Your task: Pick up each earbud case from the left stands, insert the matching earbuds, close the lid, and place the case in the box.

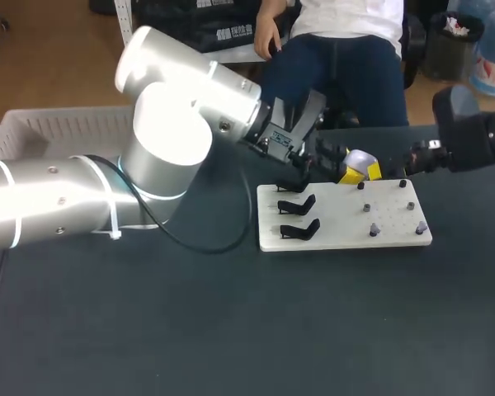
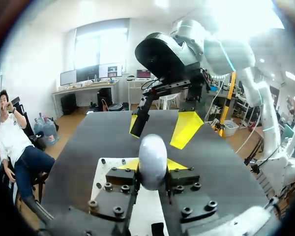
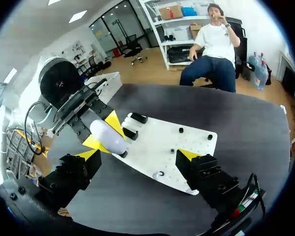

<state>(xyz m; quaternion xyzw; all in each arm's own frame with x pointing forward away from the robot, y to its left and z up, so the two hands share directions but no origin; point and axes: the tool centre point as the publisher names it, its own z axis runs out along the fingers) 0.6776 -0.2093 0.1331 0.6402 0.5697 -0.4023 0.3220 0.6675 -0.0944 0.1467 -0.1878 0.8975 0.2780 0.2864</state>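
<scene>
My left gripper (image 1: 360, 172) is shut on a smooth white oval earbud case (image 1: 359, 159), held just above the far edge of the white board (image 1: 346, 238). In the left wrist view the case (image 2: 152, 160) stands upright between the yellow fingertips (image 2: 177, 164). My right gripper (image 1: 410, 159) hangs a short way to the right of the case, facing it, open wide with nothing in it. From the right wrist view the case (image 3: 108, 136) lies ahead of the open right gripper (image 3: 137, 155). Three black stands (image 1: 299, 206) on the board's left half are bare.
Several small grey pieces (image 1: 374, 231) sit on pegs on the board's right half. A white slatted box (image 1: 49, 128) stands at the table's far left, partly behind my left arm. A black cable (image 1: 206, 246) on my left arm loops over the table beside the board.
</scene>
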